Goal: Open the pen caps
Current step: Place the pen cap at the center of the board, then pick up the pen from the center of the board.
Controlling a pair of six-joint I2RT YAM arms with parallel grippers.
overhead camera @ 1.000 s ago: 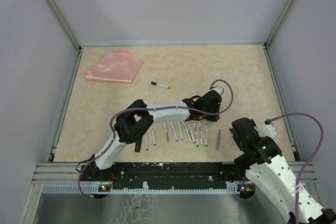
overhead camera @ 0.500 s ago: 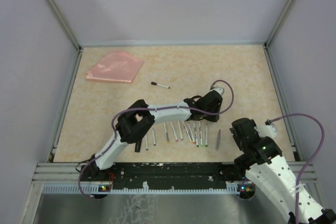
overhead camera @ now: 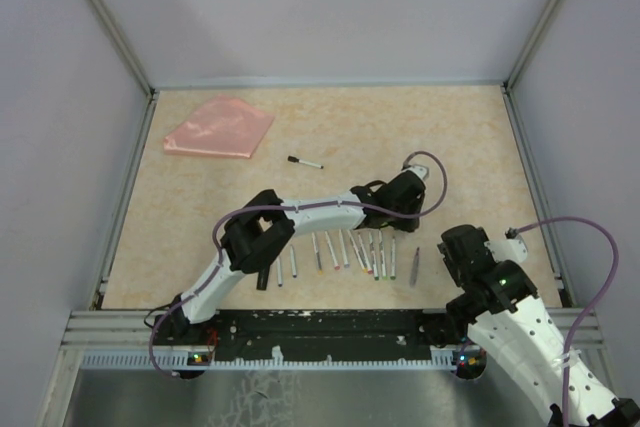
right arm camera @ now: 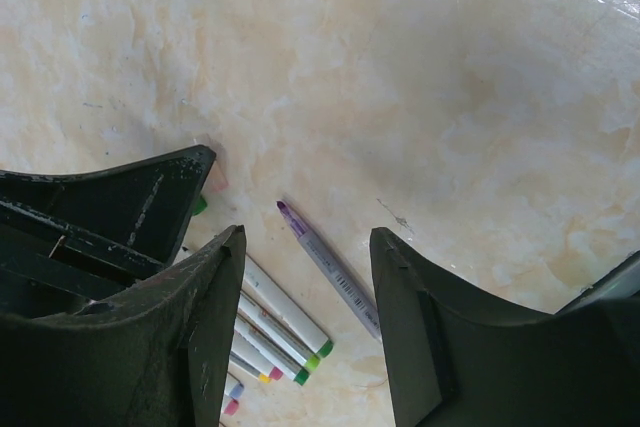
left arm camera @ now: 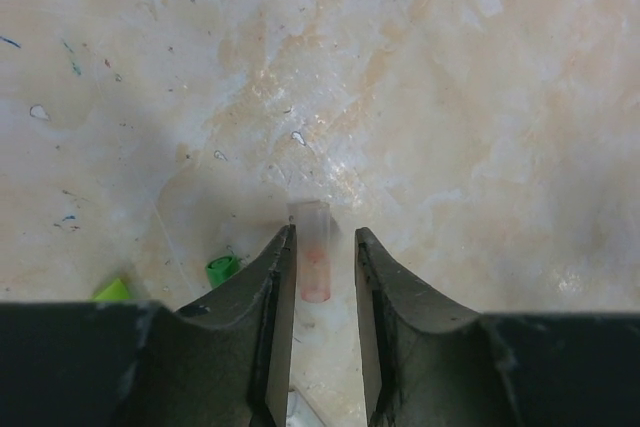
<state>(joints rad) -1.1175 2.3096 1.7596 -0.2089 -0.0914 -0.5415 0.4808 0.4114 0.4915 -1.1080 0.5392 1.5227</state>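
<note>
Gently: left pincer (left arm camera: pixel 325 235) ajar, pink cap (left arm camera: pixel 313 267) loose between its jaws; lift straight up. Brushing the cap would roll it away.

The left arm (overhead camera: pixel 300 210) stretches from lower left to the frame's centre, elbow bent. The left gripper (left arm camera: pixel 325 267) points down, jaws narrowly parted (a slim gap). The right arm (overhead camera: pixel 505 312) sits lower right, the right gripper (right arm camera: pixel 308 237) about half open.

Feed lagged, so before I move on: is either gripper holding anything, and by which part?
Nothing is held. The left gripper stands open around a pink cap, with a gap on one side. The right gripper is open and empty.
</note>
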